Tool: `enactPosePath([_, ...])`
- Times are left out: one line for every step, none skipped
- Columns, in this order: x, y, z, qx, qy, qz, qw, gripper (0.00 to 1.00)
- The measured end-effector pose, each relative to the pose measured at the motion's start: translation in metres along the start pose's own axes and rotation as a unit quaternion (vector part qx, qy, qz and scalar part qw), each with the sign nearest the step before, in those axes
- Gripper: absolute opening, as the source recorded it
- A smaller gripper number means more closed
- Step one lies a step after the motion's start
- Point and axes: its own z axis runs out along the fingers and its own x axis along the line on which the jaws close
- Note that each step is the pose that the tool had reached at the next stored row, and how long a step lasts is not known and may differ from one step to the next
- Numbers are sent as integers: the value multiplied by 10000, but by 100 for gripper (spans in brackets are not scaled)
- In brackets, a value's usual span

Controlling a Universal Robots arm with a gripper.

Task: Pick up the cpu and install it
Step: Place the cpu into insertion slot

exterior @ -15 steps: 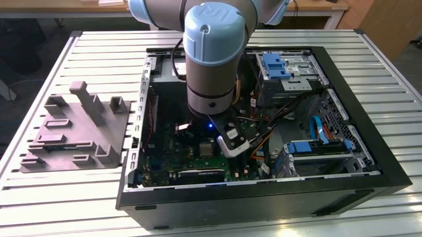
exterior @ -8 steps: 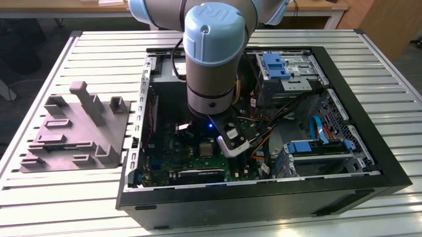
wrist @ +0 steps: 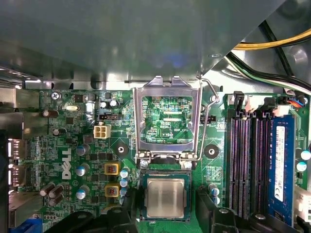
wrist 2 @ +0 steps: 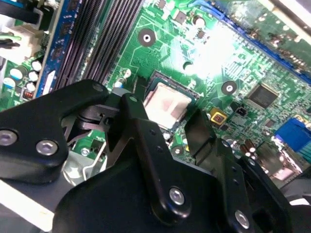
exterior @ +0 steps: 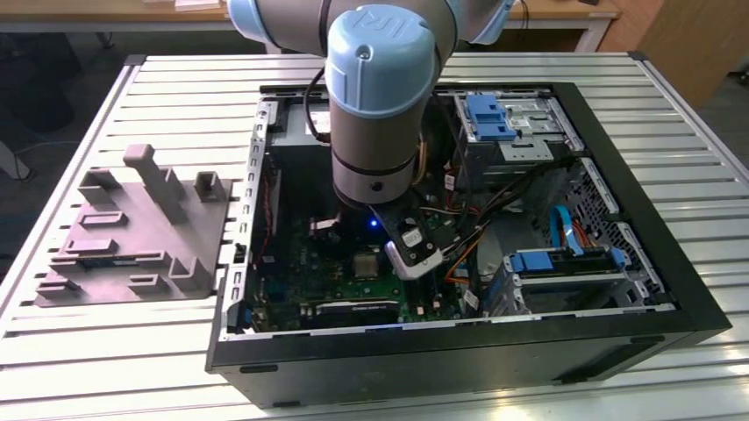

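Counted one robot arm [exterior: 374,105] and one gripper [wrist: 165,206] with two black fingers [wrist 2: 146,141]. One slatted table [exterior: 105,368] carried one open computer case [exterior: 468,360] and one grey fixture [exterior: 129,237], which sat by the table's edge at the exterior view's left. The case held one motherboard [wrist: 63,160] and two blue drive brackets [exterior: 488,114]. The board had one cpu [wrist: 165,197], one open socket frame [wrist: 167,121], three yellow square parts [wrist: 112,168], one white four-pin connector [wrist: 100,131] and four ringed mounting holes [wrist: 120,148]. Memory slots were too crowded to count.
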Motion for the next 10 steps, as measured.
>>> enactPosePath([1, 0, -39, 1, 1, 0, 10000, 59])
enactPosePath([1, 0, -81, -1, 0, 0, 10000, 59])
enactPosePath([2, 0, -125, -1, 0, 0, 10000, 59])
enactPosePath([3, 0, -169, -1, 1, 0, 10000, 59])
enactPosePath([4, 0, -210, -1, 1, 0, 10000, 59])
enactPosePath([5, -1, -245, -1, 1, 0, 10000, 58])
enactPosePath([5, -1, -272, -1, 1, 0, 10000, 51])
enactPosePath([5, -1, -285, -1, 2, 0, 10000, 51])
enactPosePath([5, -1, -289, -1, 2, 0, 10000, 45])
enactPosePath([5, 0, -289, -2, 2, 0, 10000, 39])
